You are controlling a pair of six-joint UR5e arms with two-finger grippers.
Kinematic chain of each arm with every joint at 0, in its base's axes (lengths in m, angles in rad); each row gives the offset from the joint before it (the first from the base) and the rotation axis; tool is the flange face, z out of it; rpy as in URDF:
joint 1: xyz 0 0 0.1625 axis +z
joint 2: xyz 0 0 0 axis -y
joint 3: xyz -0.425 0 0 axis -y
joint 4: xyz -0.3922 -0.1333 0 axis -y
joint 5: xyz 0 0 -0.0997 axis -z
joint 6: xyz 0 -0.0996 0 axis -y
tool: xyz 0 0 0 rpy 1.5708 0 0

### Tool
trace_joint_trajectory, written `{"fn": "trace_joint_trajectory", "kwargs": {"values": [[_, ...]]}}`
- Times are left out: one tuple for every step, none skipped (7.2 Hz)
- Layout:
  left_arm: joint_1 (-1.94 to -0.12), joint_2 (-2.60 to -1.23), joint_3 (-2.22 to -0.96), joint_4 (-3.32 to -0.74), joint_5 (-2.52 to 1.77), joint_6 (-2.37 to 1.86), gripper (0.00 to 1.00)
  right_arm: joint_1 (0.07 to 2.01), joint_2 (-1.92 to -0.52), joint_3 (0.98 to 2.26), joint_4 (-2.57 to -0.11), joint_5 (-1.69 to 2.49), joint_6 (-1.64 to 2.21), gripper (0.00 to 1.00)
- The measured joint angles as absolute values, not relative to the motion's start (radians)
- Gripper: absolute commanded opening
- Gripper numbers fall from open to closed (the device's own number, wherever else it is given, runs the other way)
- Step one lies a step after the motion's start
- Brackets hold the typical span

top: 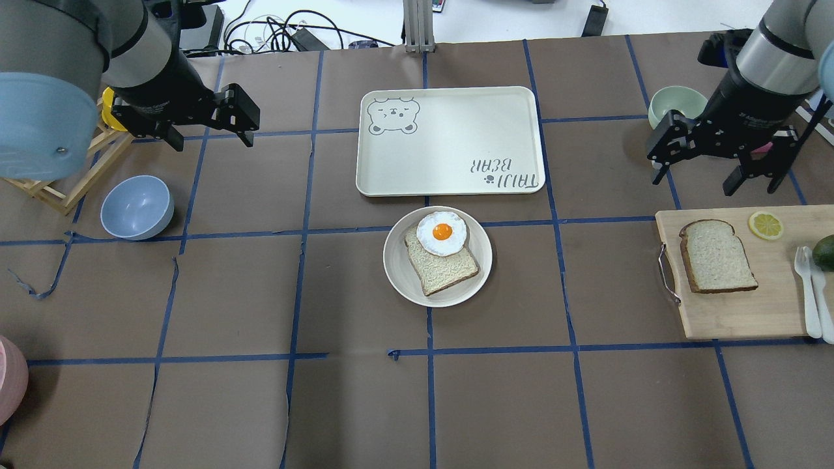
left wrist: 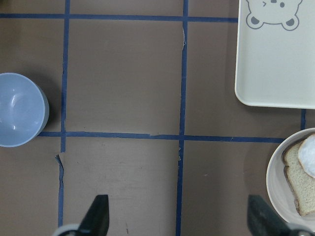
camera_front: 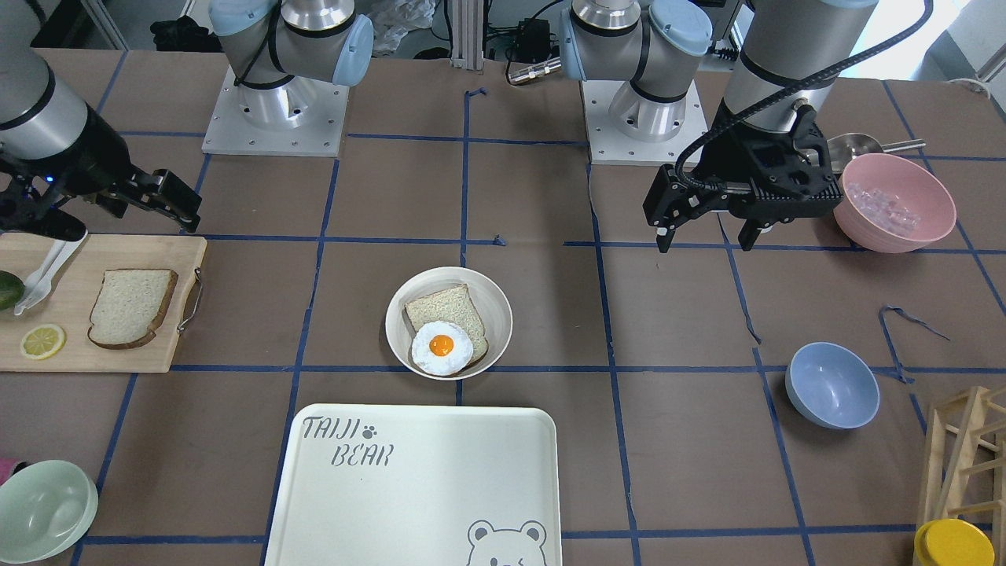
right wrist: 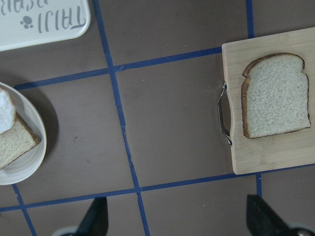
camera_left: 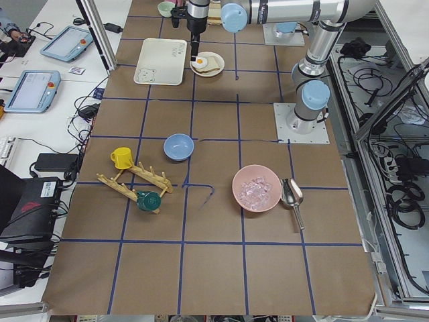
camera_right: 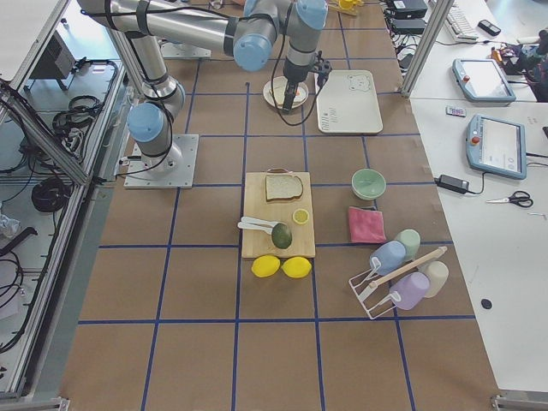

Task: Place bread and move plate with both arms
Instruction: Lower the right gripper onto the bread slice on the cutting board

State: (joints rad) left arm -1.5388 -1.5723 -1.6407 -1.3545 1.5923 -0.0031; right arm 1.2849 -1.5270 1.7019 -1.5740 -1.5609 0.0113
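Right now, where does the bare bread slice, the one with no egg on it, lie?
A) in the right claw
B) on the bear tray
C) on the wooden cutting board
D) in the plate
C: the bread lies flat on the cutting board, with nothing on top of it.

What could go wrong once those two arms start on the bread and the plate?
The thick pale bread slice lies flat on the wooden cutting board, so the open right gripper may squash or shove it rather than lift it. The fried egg sits off-centre on the thinner slice in the round cream plate; bread dropped on it, or an uneven lift with the open left gripper, could slide it out.
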Motion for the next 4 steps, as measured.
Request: {"fn": "trace_joint_trajectory", "kwargs": {"values": [[-1.539, -1.572, -1.641, -1.355, 1.592, -0.003, 1.00, 1.258, -1.490, 1.731, -1.647, -1.563, 0.058, 1.00], [-1.538, -1.572, -1.641, -1.355, 1.592, -0.003, 1.00, 1.246, -1.456, 1.768, -1.717, -1.565, 0.082, 1.00], [-1.538, -1.572, -1.640, -1.355, 1.592, -0.002, 1.00, 1.239, -1.423, 1.815, -1.800, -1.569, 0.096, 0.94], [-1.538, -1.572, -1.640, -1.355, 1.592, -0.003, 1.00, 1.230, -1.393, 1.865, -1.907, -1.578, 0.102, 0.78]]}}
